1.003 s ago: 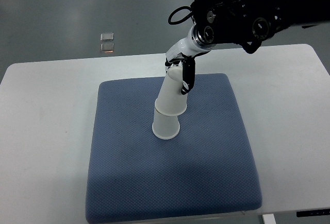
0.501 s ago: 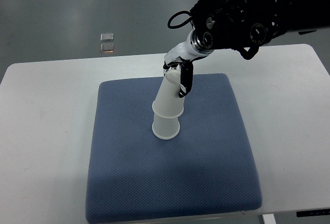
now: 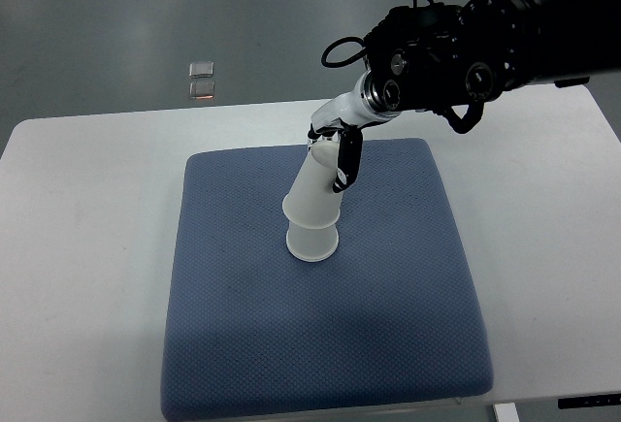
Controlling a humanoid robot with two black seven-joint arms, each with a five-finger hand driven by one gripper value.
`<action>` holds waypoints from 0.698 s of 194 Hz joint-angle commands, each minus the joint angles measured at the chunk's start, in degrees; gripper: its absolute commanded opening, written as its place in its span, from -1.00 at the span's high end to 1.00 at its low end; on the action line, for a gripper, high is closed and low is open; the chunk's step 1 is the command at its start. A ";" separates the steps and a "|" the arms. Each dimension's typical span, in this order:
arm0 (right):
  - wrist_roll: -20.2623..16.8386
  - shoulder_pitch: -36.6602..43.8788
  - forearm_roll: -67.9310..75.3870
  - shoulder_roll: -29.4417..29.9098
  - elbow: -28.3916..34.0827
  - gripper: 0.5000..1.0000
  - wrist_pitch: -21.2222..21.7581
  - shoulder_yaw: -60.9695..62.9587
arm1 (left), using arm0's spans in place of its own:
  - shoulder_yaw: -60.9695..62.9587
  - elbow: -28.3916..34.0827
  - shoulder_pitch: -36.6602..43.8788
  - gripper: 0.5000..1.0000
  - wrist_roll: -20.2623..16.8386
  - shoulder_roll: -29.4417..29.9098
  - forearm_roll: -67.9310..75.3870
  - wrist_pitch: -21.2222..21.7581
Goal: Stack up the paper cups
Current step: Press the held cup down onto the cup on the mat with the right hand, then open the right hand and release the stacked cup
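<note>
Two dark fingers (image 3: 346,155) of the right hand (image 3: 337,150) were wrapped around the closed end of the upper cup (image 3: 316,189), so the hand was grasping that cup and not released. This cup was upside down and leaned toward the arm, and its wide rim sat over the top of the lower cup (image 3: 312,243). The lower cup stood upside down near the middle of the blue mat (image 3: 291,344), and only its bottom part was visible under the upper one. The mat lay on the white table (image 3: 87,247).

The stacking step seemed almost finished, but the upper cup was not yet straight. To do it well, the hand should first bring the cup upright, so that both cups share the same axis, and then press it down gently and evenly. Pushing while the cup leaned could squeeze the paper wall or tip the lower cup over on the soft mat. After that the fingers should open slowly and lift straight up, so the pair would not be pulled along. No left hand was visible.
</note>
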 commanded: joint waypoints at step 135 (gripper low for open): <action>0.09 -2.23 -0.24 0.00 0.00 -0.02 -0.20 2.13 | 0.00 0.00 0.01 -1.00 -0.09 0.00 0.00 0.00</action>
